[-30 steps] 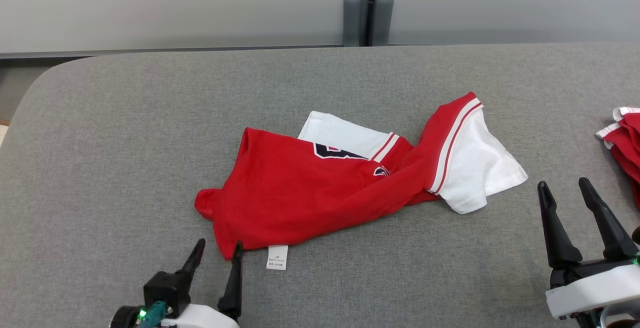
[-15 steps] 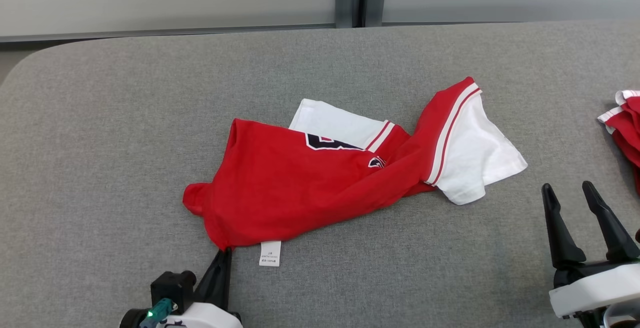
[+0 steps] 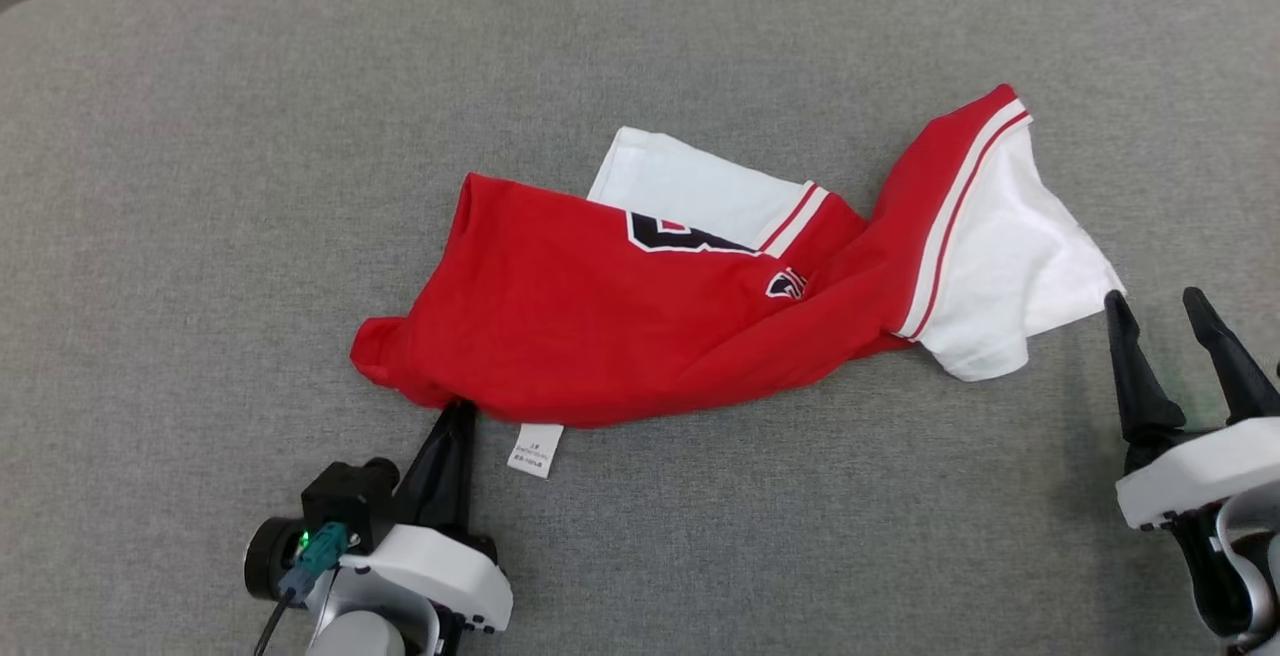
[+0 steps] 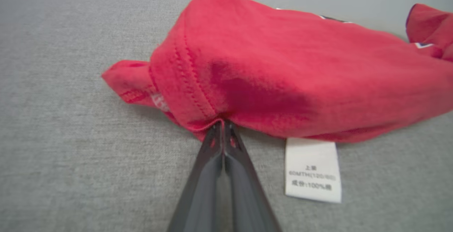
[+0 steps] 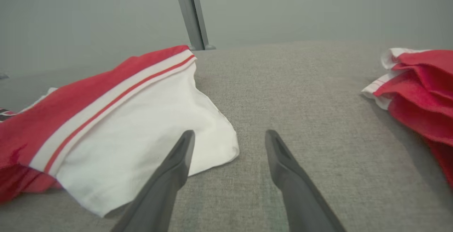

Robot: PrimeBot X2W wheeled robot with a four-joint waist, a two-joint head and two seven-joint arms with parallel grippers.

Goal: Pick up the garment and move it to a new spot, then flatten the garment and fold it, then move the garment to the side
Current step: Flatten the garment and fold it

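Note:
The garment (image 3: 620, 326) is a red shirt with white sleeves, crumpled in the middle of the grey table (image 3: 200, 186). A white care label (image 3: 533, 450) sticks out from its near hem. My left gripper (image 3: 463, 408) is shut on the garment's near hem corner; in the left wrist view the garment (image 4: 283, 76) bunches where my left gripper (image 4: 223, 124) pinches the stitched red edge, beside the label (image 4: 313, 170). My right gripper (image 3: 1160, 304) stands open just right of the white sleeve (image 3: 1010, 256). In the right wrist view my right gripper (image 5: 230, 136) hovers with nothing between its fingers, next to the sleeve (image 5: 141, 140).
A second red and white garment (image 5: 417, 87) lies in a heap to the right in the right wrist view. A grey wall with a dark vertical post (image 5: 189, 12) stands behind the table. Bare grey cloth surface (image 3: 800, 536) stretches along the near edge.
My left gripper closed on the garment's near hem corner. The head camera tilted down, so the whole scene shifted up in that view. The right gripper stayed open.

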